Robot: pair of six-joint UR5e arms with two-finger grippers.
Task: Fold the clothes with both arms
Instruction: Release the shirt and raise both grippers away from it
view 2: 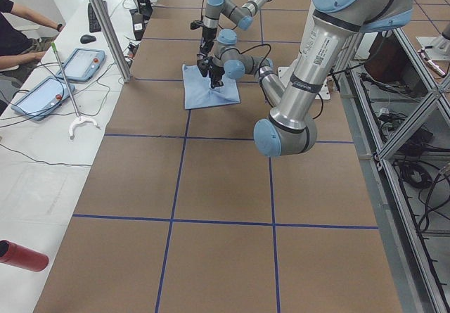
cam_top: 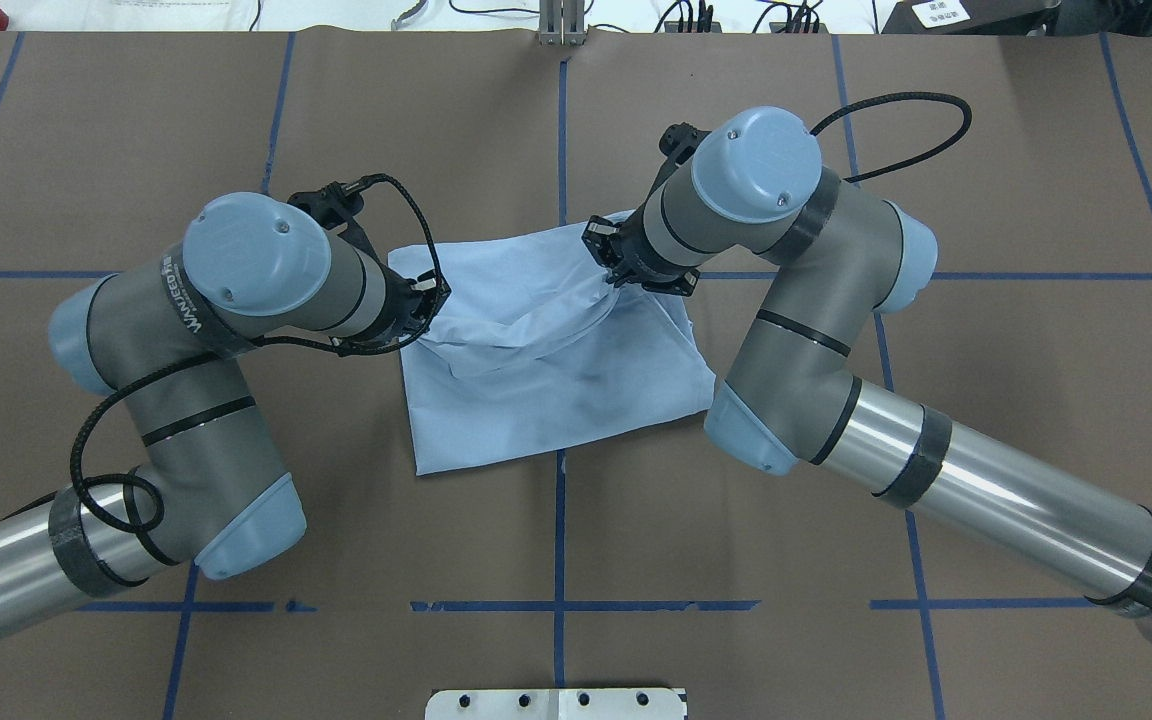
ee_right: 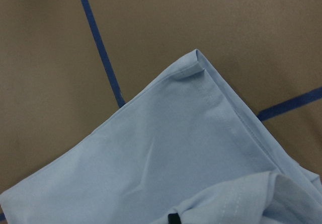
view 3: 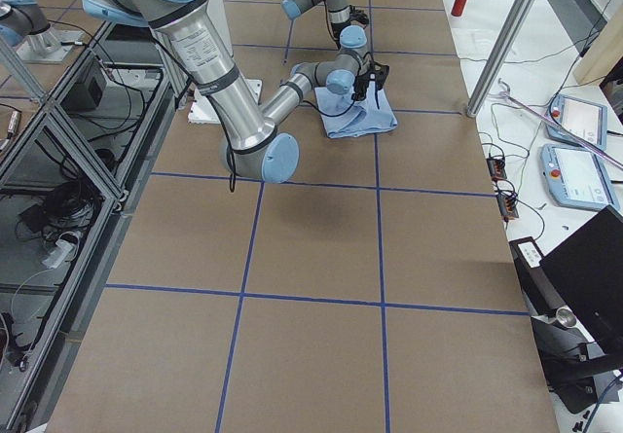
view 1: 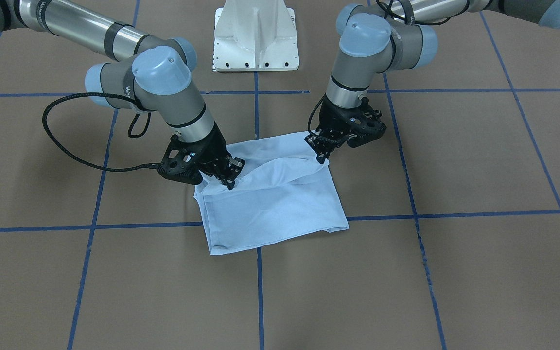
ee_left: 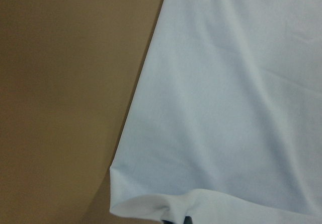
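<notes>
The left pincer [view 1: 322, 154] has its fingers pressed together on a lifted layer of the T-shirt [view 1: 280, 209], at the side of the garment toward the robot's left. The right pincer [view 1: 229, 179] is clamped on the same layer at the opposite side. Between the two, the gripped fabric stands up off the cloth below and sags in loose creases. The rest of the pale blue T-shirt lies flat, folded into a rough rectangle. It is in the middle of the tabletop [view 1: 455, 272], over a crossing of the blue tape lines [view 1: 479, 213]. Each wrist camera shows little but fabric and brown surface.

The tabletop is covered in brown paper, marked into large squares by the tape. The white pedestal base [view 1: 255, 34] stands at its edge, apart from the shirt. In the left side view a person [view 2: 14, 28] sits at a white side tabletop [view 2: 35, 186]. On it lie two handheld screens [view 2: 81, 63] and, near the front, a red cylinder [view 2: 21, 255].
</notes>
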